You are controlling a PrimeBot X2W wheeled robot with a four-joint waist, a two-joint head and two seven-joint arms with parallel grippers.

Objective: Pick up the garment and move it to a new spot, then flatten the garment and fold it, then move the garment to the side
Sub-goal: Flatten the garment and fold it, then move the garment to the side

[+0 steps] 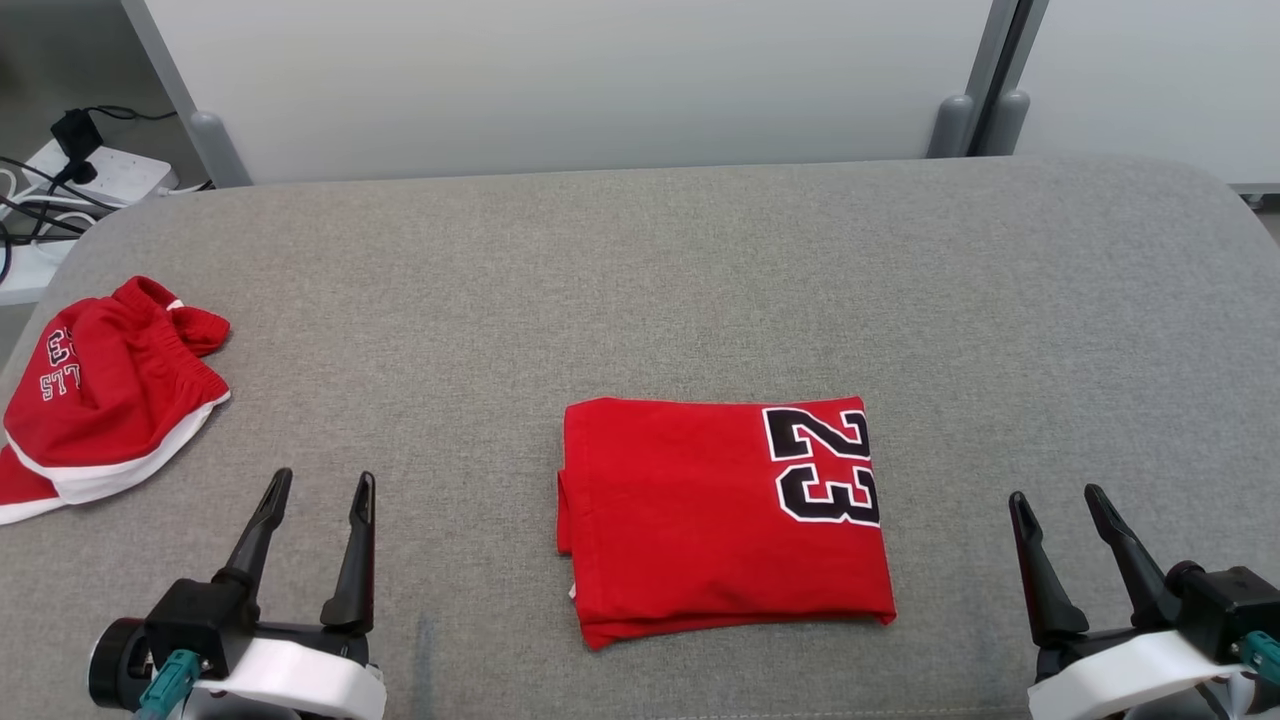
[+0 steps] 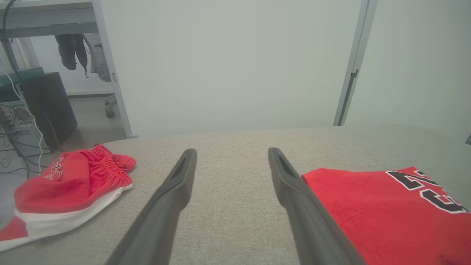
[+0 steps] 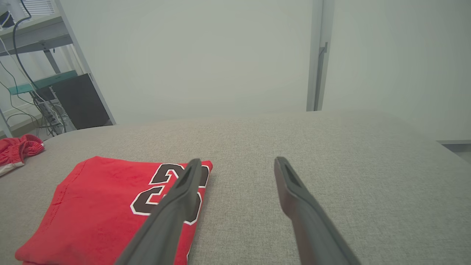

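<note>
1. The table (image 1: pixel 640 280) is the biggest thing. It is covered with grey cloth, has rounded far corners, and bears everything named below except the wall and the strip.
2. A pale wall (image 1: pixel 600 80) of panels stands just behind the far edge of the table. Grey posts (image 1: pixel 212 145) lean at the joints between the panels.
3. The jersey (image 1: pixel 700 520) is red and folded into a flat rectangle. It lies near the front edge of the table, a little right of the middle. A black "23" with a white outline is on its right end, turned sideways. The folded layers show at its left and front edges.
4. The shorts (image 1: pixel 110 400) are red with a white hem. They lie crumpled at the left edge of the table, well apart from the jersey.
5. The left gripper (image 1: pixel 325 477) is at the lower left, between the shorts and the jersey. Its fingers are spread and hold nothing. Grey cloth lies between it and the jersey, and also between it and the shorts.
6. The right gripper (image 1: pixel 1053 494) is at the lower right, to the right of the jersey. Its fingers are also spread and hold nothing. A strip of grey cloth separates it from the "23" end.
7. A white power strip (image 1: pixel 105 170) with a black plug and dark cables lies behind the left far corner, off the table.
</note>
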